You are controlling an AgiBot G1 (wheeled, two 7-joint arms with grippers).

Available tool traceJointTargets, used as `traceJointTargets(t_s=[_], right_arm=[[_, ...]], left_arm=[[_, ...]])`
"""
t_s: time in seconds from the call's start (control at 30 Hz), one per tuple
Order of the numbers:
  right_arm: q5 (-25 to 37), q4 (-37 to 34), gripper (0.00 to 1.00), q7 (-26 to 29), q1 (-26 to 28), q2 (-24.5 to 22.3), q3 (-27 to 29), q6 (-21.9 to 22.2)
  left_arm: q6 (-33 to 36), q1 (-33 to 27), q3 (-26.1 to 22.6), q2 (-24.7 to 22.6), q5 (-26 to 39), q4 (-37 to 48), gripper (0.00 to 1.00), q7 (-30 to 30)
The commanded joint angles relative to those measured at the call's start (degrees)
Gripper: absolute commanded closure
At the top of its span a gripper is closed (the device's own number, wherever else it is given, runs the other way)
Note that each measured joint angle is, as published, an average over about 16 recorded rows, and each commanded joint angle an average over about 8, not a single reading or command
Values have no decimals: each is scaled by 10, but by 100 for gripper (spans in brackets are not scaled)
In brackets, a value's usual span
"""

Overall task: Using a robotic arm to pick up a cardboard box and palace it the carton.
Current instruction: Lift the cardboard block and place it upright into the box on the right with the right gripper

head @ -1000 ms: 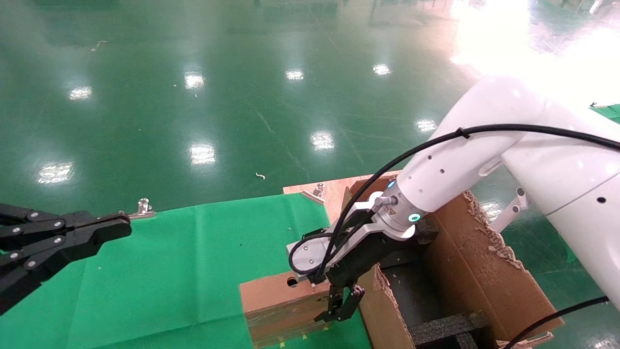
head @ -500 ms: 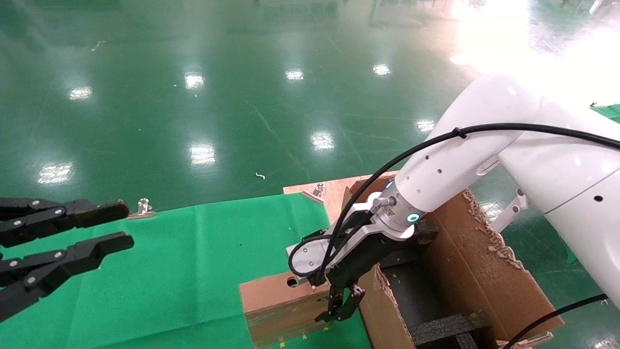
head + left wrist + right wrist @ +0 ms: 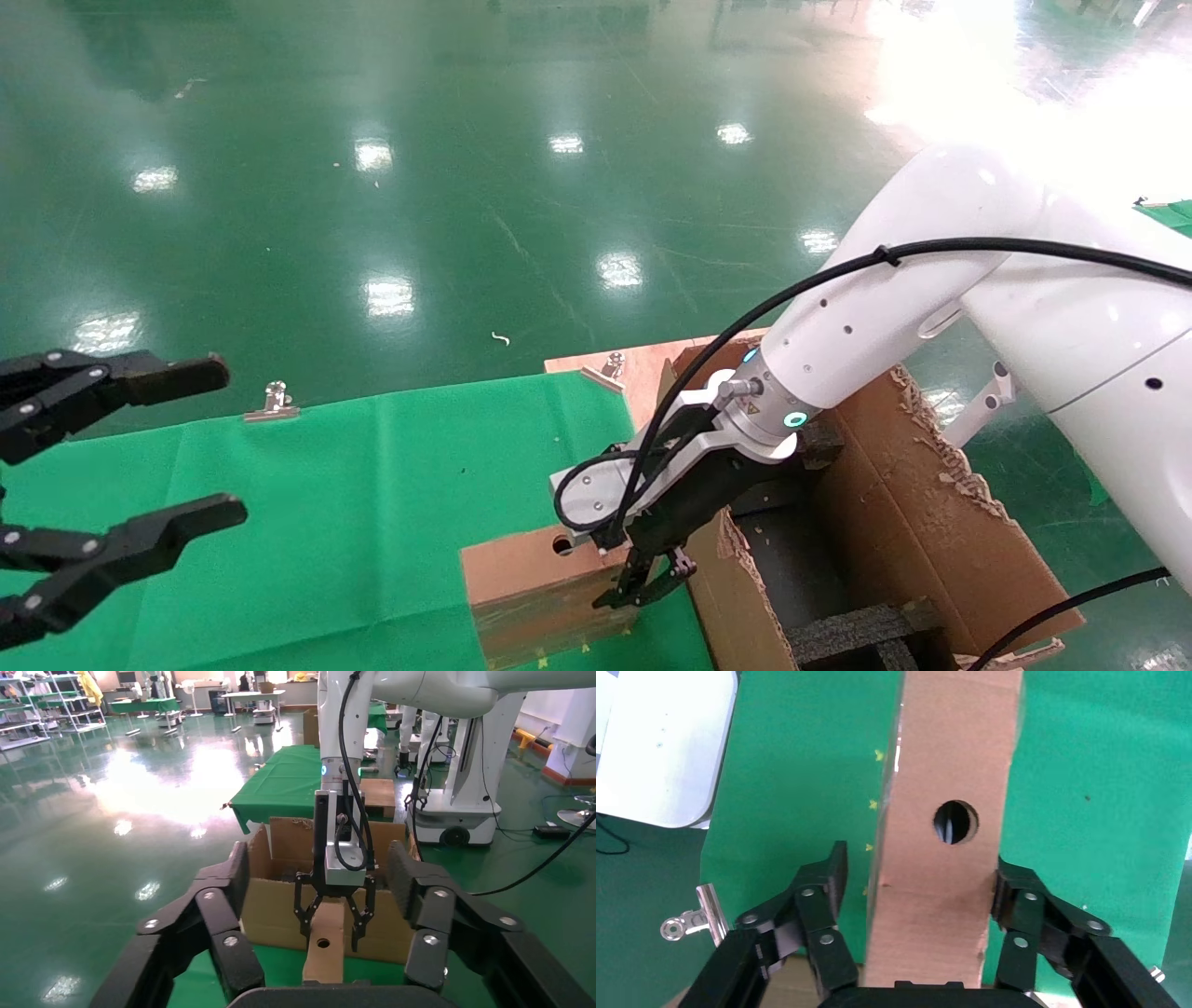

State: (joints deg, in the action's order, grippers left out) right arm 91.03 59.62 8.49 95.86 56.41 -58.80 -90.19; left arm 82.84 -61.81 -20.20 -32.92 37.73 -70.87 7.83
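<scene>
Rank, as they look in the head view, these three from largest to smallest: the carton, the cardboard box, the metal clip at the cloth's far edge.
1. The carton, clearly largest.
2. The cardboard box, standing on the green cloth, straddled by the right gripper.
3. The metal clip, smallest, though it is farther away.

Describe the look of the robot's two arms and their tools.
The robotic arm on the right is glossy white, with a black cable along it, a white wrist with a glowing teal ring, a grey camera block, and a black linked-finger right tool with silver rivets. Of the left arm only the matching black left tool shows.
</scene>
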Motion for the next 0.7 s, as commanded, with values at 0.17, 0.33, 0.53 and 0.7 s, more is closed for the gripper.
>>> traceJointTargets(t_s=[0.17, 0.33, 0.53, 0.7], right_arm=[[0, 0, 100, 0, -1, 0, 1, 0], [-4, -1, 100, 1, -1, -1, 2, 2], [-40, -21, 100, 3, 9, -12, 20, 10], [-78, -61, 100, -8, 50, -29, 46, 8]], left_arm=[[0, 0, 0, 0, 0, 0, 0, 0], [0, 0, 0, 0, 0, 0, 0, 0], [0, 0, 0, 0, 0, 0, 0, 0], [0, 0, 0, 0, 0, 0, 0, 0]])
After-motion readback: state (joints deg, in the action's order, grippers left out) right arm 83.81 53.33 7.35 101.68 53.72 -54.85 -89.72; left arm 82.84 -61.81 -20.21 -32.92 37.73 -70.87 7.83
